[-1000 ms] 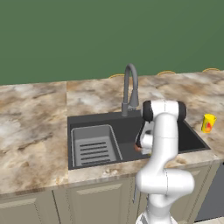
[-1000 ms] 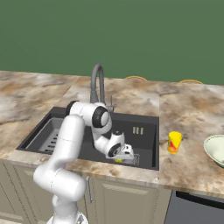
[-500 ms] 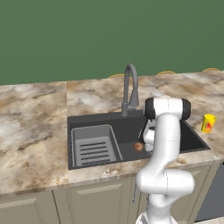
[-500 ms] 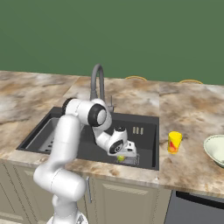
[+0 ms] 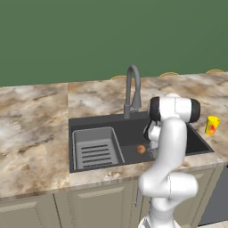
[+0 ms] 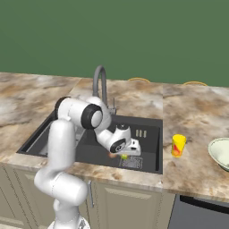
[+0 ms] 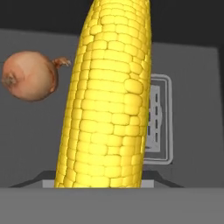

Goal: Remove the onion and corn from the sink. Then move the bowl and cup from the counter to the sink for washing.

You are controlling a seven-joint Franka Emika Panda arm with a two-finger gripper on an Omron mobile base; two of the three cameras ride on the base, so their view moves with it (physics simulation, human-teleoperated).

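Claw [image 6: 126,153] now higher in sink [image 6: 150,123], lifting corn [image 7: 109,96]; jaws closed on it; onion [image 7: 29,75] beside.

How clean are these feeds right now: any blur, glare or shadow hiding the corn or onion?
Hand view: sharp and evenly lit, the corn looms large from closeness, the onion crisp beside it. Left base view: no glare, the onion small but clear in the dark sink. Right base view: flat light, the arm covers most of the corn.
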